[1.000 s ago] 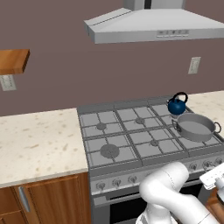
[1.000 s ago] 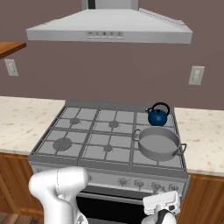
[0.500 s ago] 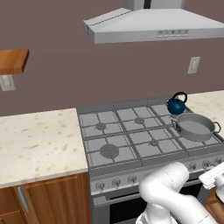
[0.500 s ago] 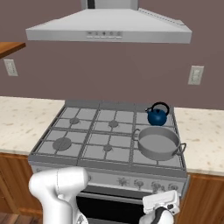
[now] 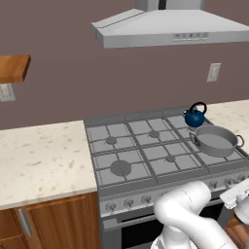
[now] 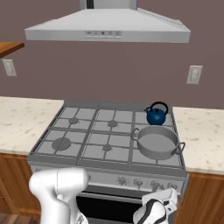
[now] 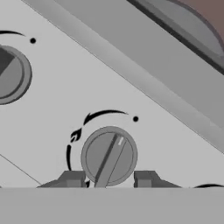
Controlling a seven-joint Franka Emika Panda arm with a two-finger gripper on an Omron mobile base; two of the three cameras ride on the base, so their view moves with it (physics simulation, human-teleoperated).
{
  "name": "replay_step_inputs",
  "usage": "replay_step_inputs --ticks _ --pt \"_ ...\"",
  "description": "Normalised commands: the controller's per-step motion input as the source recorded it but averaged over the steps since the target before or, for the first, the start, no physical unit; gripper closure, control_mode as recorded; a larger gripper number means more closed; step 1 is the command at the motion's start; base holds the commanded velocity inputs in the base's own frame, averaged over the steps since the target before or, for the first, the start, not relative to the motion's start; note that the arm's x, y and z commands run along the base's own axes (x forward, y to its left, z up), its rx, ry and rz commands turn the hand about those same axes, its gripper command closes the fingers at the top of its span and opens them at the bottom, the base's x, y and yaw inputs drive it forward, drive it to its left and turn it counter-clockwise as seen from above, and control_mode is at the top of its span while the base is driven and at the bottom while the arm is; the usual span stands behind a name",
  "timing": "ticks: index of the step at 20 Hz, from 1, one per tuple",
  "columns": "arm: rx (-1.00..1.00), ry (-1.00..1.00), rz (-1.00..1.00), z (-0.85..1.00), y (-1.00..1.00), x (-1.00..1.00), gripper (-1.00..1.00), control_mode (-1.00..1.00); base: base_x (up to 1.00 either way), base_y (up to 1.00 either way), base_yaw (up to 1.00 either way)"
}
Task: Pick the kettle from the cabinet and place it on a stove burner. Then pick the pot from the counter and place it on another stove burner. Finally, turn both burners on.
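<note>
The kettle [image 6: 155, 116] sits on the stove's [image 6: 87, 142] back right burner; the pot [image 6: 156, 141] sits on the front right burner just before it, both beside the beige table [image 6: 205, 135]; in the hand view the jaws stand on either side of a control knob [image 7: 109, 155], whether clenched on it I cannot tell.

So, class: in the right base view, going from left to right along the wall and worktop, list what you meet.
wooden cabinet shelf → left wall socket → range hood → kettle → right wall socket
</note>
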Motion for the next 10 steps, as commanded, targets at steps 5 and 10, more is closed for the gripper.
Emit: replay_step_inputs --ticks 5,10 --pt "-0.51 -0.31 0.62 0.0 0.0 0.05 1.0 -1.0 0.0 0.0 0.0" --pt "-0.48 -0.36 0.66 0.0 -0.07 0.02 1.0 -1.0 0.0 0.0 0.0"
